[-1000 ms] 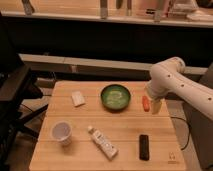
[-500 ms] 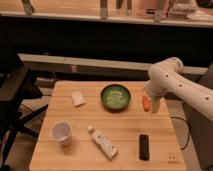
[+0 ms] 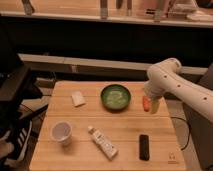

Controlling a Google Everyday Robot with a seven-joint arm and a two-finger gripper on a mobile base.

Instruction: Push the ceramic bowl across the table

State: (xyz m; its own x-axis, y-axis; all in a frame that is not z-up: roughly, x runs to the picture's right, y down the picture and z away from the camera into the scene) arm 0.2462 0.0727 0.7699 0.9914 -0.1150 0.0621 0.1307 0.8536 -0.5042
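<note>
The ceramic bowl (image 3: 116,97), dark green and glossy with a pale mottled inside, sits on the far middle of the light wooden table (image 3: 125,130). My gripper (image 3: 150,104) hangs at the end of the white arm (image 3: 170,80), just right of the bowl and well above the tabletop. A small gap shows between it and the bowl's right rim. A small orange piece (image 3: 145,102) shows at the gripper's left side; I cannot tell whether it belongs to the gripper or lies on the table.
A white paper cup (image 3: 62,132) stands at the front left. A white tube (image 3: 103,142) lies at the front middle and a black bar (image 3: 144,146) at the front right. A small white block (image 3: 78,98) lies left of the bowl. A dark chair (image 3: 12,95) stands beside the table's left edge.
</note>
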